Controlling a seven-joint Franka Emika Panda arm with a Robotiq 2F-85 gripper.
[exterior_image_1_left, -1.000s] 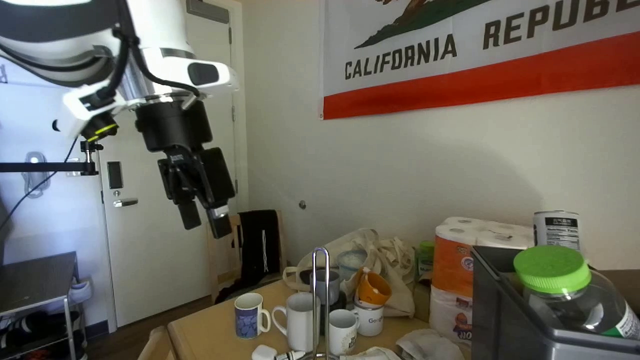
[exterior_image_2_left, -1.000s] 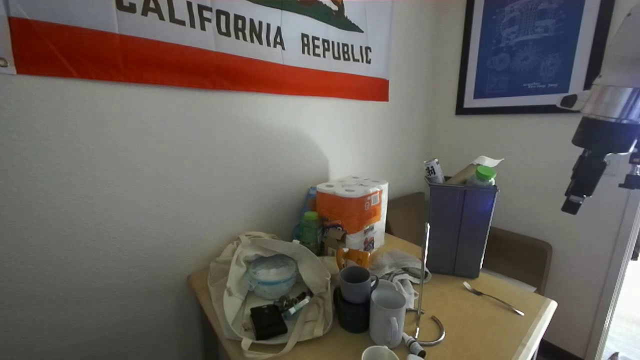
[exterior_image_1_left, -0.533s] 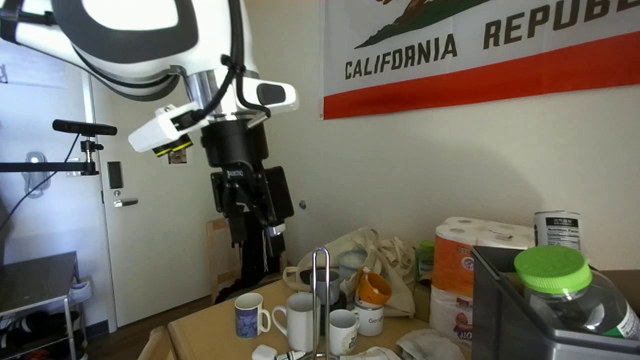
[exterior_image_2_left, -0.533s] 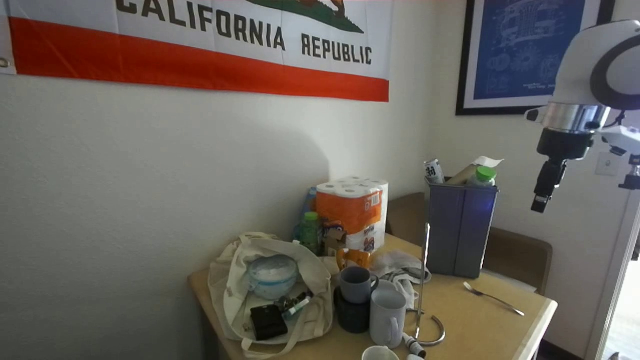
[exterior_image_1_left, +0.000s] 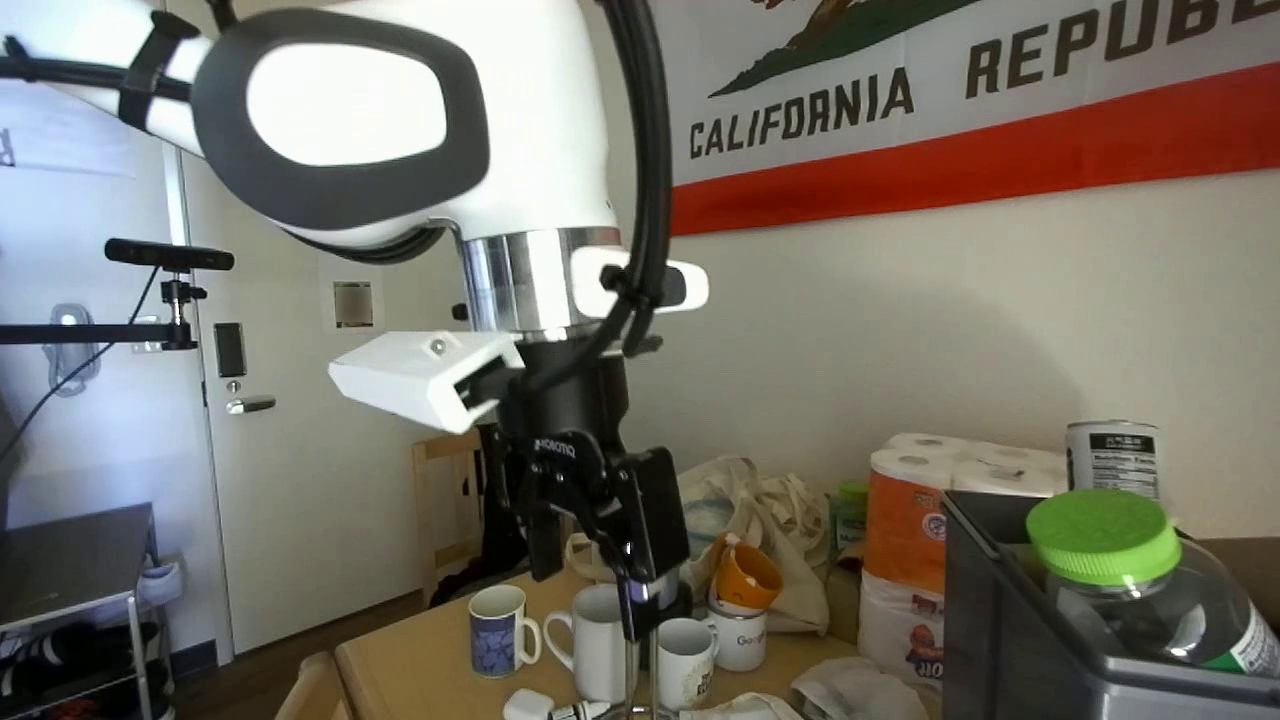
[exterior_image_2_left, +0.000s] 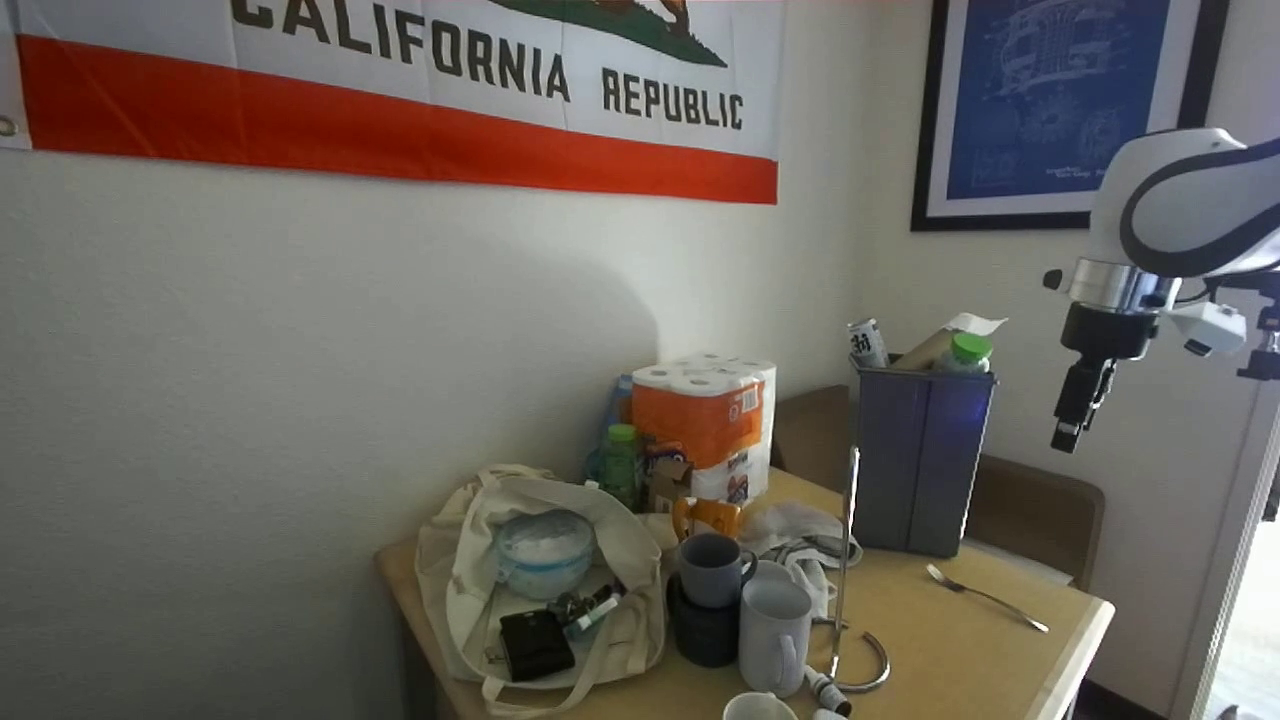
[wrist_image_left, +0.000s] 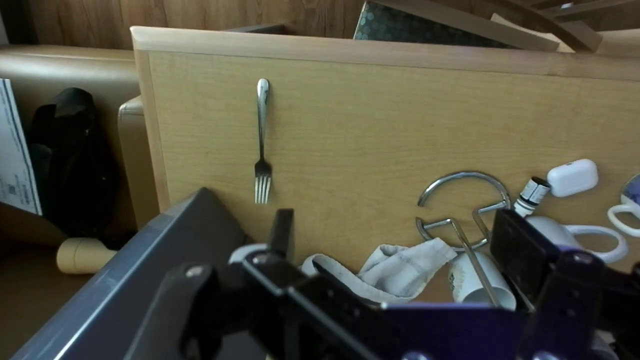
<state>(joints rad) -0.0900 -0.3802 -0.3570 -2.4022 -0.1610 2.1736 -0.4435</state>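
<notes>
The black two-fingered hand (wrist_image_left: 397, 230) hangs with jaws spread wide above the tan wooden table (wrist_image_left: 350, 135), where a slim silver metal fork (wrist_image_left: 261, 141) lies near the tall dark-grey bin (exterior_image_2_left: 907, 470).

A pale wooden counter (wrist_image_left: 350, 120) carries a tall gray bin (exterior_image_2_left: 905, 460), a pack of paper rolls (exterior_image_2_left: 700, 420), a cream tote bag (exterior_image_2_left: 455, 590), several mugs (exterior_image_1_left: 600, 655), a rumpled cloth (wrist_image_left: 405, 272), a chrome wire stand (wrist_image_left: 465, 175), a small tube (wrist_image_left: 532, 196) beside a white case (wrist_image_left: 572, 178), and a fork (wrist_image_left: 261, 145) (tine end nearer the bin).
</notes>
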